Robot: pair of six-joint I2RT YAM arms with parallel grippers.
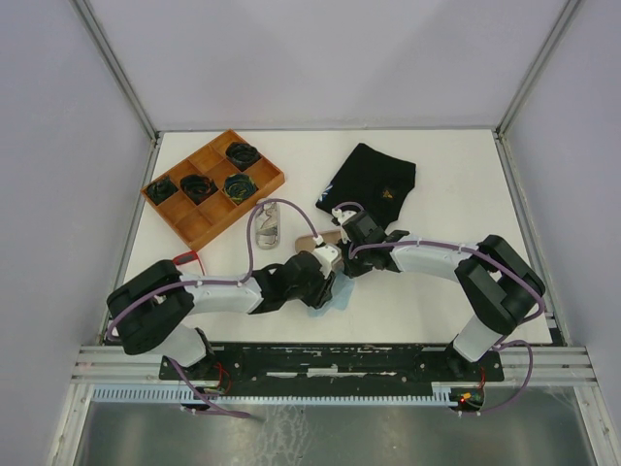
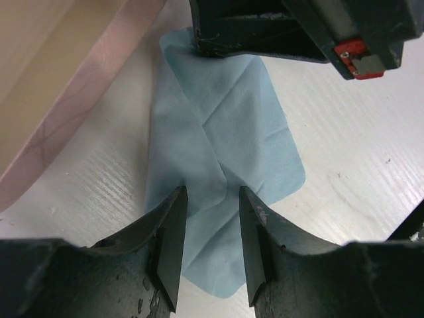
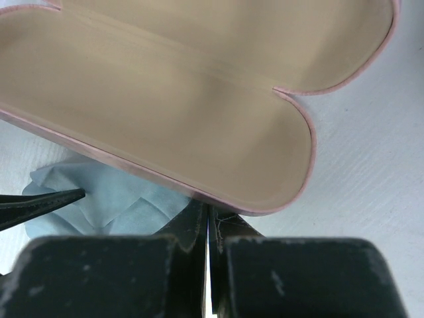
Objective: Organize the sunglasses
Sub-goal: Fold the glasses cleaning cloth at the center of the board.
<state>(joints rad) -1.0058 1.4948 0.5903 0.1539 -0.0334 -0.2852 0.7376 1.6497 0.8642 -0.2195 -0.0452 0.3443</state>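
Neither wrist view shows sunglasses. In the top view a bit of red frame (image 1: 189, 258) shows beside my left arm; I cannot find the brown-tinted pair. The pink case (image 3: 199, 99) lies open, beige inside, also in the left wrist view (image 2: 59, 93) and the top view (image 1: 323, 237). A light-blue cloth (image 2: 232, 126) lies flat on the table beside it. My left gripper (image 2: 212, 199) is open over the cloth's near end. My right gripper (image 3: 209, 215) is shut, its tips under the case's rim at the cloth's far end (image 2: 218, 46); I cannot tell if they pinch it.
A grey patterned case (image 1: 270, 231) lies left of the pink case. A wooden compartment tray (image 1: 194, 221) with dark items stands at the back left. A black pouch (image 1: 371, 180) lies at the back centre. Both grippers (image 1: 332, 260) meet mid-table.
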